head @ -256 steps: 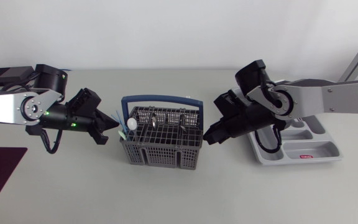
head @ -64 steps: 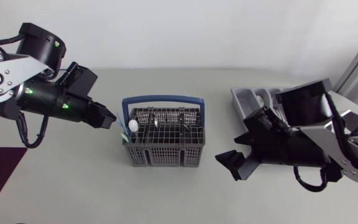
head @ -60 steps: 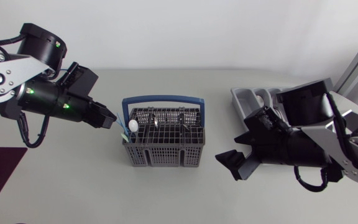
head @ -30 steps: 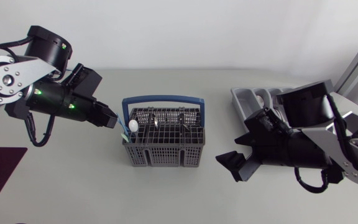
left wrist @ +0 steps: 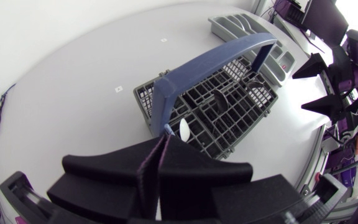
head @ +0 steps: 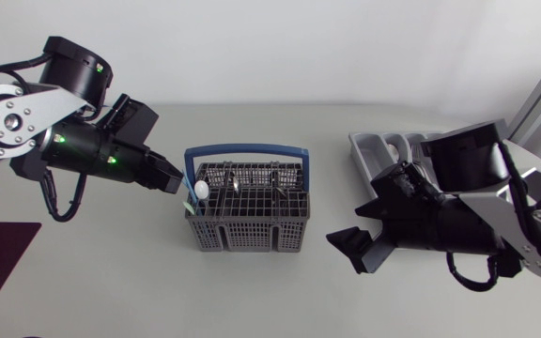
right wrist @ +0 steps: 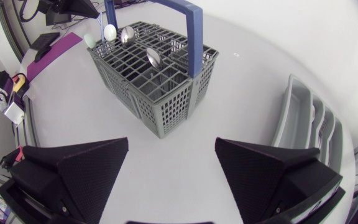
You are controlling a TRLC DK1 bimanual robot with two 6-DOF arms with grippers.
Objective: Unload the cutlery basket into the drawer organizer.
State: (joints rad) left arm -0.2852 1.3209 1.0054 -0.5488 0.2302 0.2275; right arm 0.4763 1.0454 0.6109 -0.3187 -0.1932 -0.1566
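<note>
Standing mid-table, the cutlery basket (head: pixel 247 230) is a grey plastic grid with an arched blue handle (head: pixel 242 148). A white spoon (head: pixel 200 189) and metal spoons (right wrist: pixel 153 57) stand inside. The left gripper (head: pixel 171 179), at the basket's left end, is clenched on a thin blue utensil (left wrist: pixel 165 130). The right gripper (right wrist: pixel 171 146) hangs spread wide between the basket and the grey drawer organizer (head: pixel 374 150).

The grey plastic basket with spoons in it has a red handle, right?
No. The arched plastic handle is blue, not red, as the head view shows. The rest holds: a grey plastic basket with spoons in it.
</note>
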